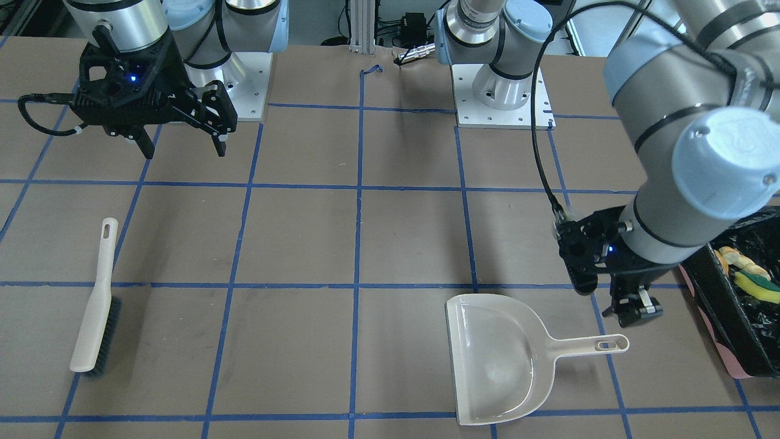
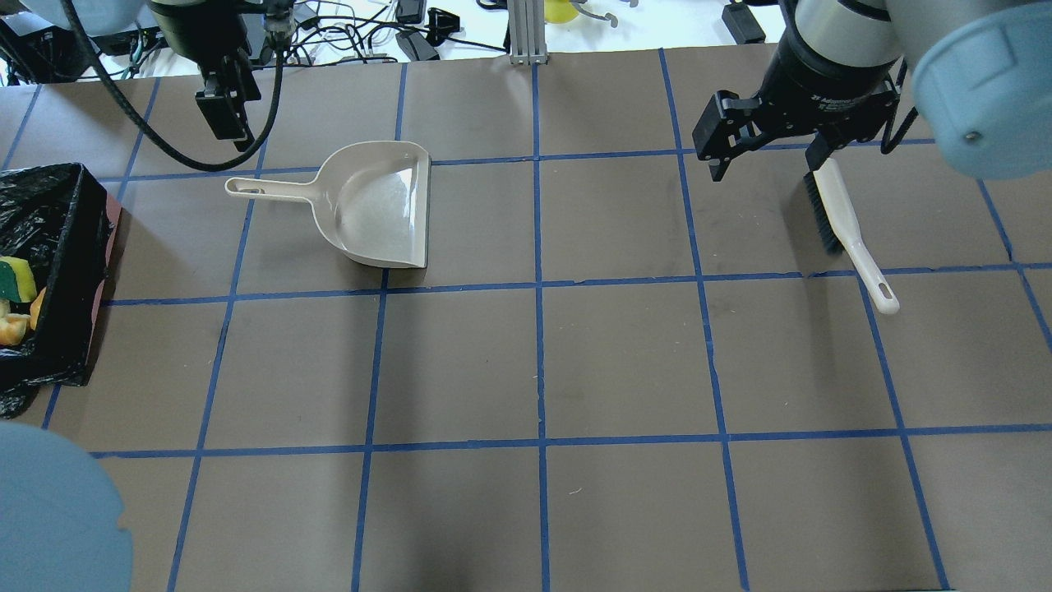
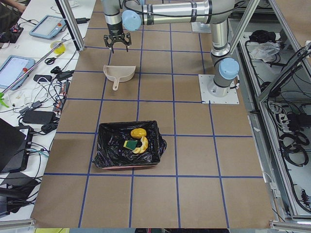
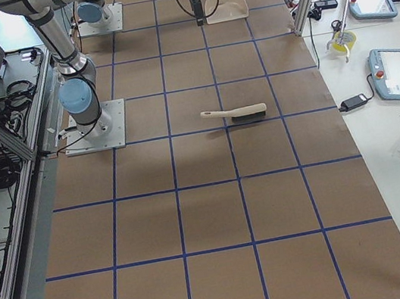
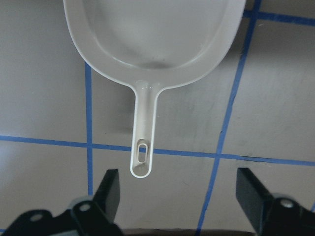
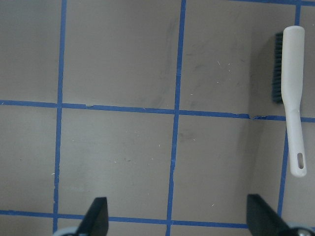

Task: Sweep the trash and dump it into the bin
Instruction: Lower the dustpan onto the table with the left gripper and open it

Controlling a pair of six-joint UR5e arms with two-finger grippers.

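Observation:
The trash lies inside the bin (image 3: 104, 145), a pink-sided box lined with a black bag: a golden-brown lump (image 3: 138, 132), a tan curved piece (image 3: 143, 145) and a yellow sponge with green backing (image 3: 130, 144). The sponge (image 2: 15, 279) also shows at the overhead view's left edge. My left gripper (image 5: 179, 196) is open and holds nothing, hovering just behind the handle of the beige dustpan (image 5: 152, 34), between it and the bin (image 1: 713, 299). My right gripper (image 1: 183, 146) is open and holds nothing, raised above the table beside the brush (image 6: 293, 98).
The dustpan (image 2: 382, 210) lies flat with nothing in it, handle toward the bin (image 2: 78, 247). The brush (image 2: 842, 218) lies on its side on the table's right half. Blue tape lines grid the brown tabletop. Cables and tablets sit beyond the far edge.

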